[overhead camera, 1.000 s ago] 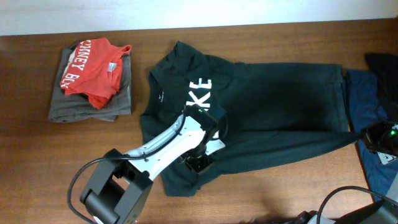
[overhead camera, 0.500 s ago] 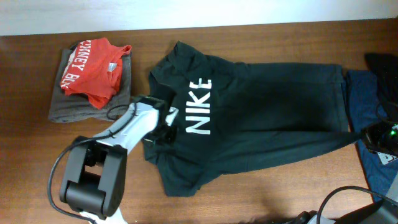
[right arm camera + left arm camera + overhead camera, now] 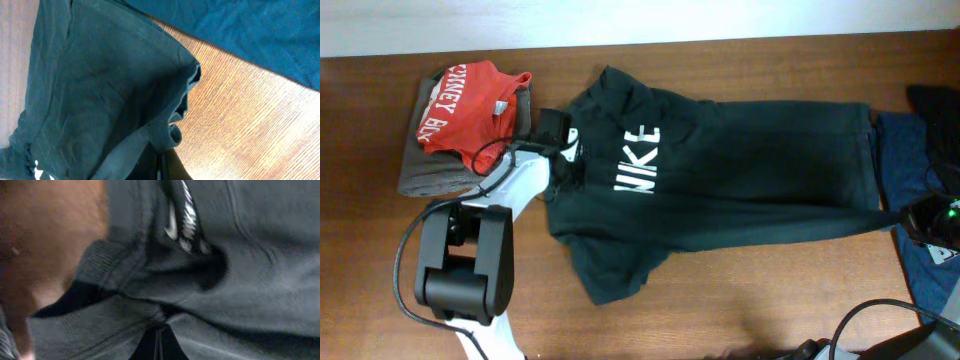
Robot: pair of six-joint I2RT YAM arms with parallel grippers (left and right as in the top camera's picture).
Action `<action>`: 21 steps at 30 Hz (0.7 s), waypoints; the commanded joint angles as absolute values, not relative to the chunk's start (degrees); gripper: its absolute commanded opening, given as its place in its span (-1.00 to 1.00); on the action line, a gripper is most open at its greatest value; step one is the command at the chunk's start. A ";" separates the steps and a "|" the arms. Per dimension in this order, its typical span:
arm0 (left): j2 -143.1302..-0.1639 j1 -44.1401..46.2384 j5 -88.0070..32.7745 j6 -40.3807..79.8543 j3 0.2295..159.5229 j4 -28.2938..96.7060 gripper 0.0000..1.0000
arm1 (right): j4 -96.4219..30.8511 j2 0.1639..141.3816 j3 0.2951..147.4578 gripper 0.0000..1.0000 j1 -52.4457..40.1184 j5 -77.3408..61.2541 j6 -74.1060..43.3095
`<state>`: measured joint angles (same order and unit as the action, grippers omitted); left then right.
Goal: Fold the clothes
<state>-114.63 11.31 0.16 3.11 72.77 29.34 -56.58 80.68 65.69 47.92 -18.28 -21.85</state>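
Note:
The dark green-black T-shirt (image 3: 750,170) lies spread across the table, its white "NIKE" lettering (image 3: 638,160) facing up. My left gripper (image 3: 560,142) is at the shirt's collar on the left. In the left wrist view its fingers (image 3: 159,341) are shut on a pinch of dark fabric just below the collar label (image 3: 175,225). My right gripper (image 3: 908,222) is at the shirt's far right tip. In the right wrist view its fingers (image 3: 161,162) are shut on a bunched fold of the shirt's edge (image 3: 170,132).
A red tee with white letters (image 3: 470,105) lies on a folded grey garment (image 3: 440,175) at the far left. Blue garments (image 3: 910,150) lie at the right edge and also show in the right wrist view (image 3: 240,30). Cables run along the front right.
My left gripper has moved from the shirt's lower middle up and left to the collar, pulling fabric with it. The NIKE lettering now shows whole. The right gripper has not moved.

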 commanded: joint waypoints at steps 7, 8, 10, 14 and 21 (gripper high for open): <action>-117.30 10.33 -0.14 2.98 92.84 51.75 -0.96 | -56.40 80.40 66.43 -0.92 47.99 -18.63 -21.23; -117.30 10.37 -1.50 2.98 95.02 56.14 -0.96 | -56.38 80.40 66.46 -0.92 47.99 -18.63 -21.23; -116.81 10.37 -4.71 2.96 98.41 63.44 -0.92 | -56.36 80.40 66.46 -0.92 47.99 -18.61 -21.23; -113.56 10.37 -11.03 3.01 100.12 74.17 -0.79 | -56.38 80.40 66.43 -0.92 47.99 -18.59 -21.23; -109.67 18.59 -15.22 -1.56 89.73 83.92 -0.67 | -56.38 80.40 66.43 -0.92 47.99 -17.65 -21.23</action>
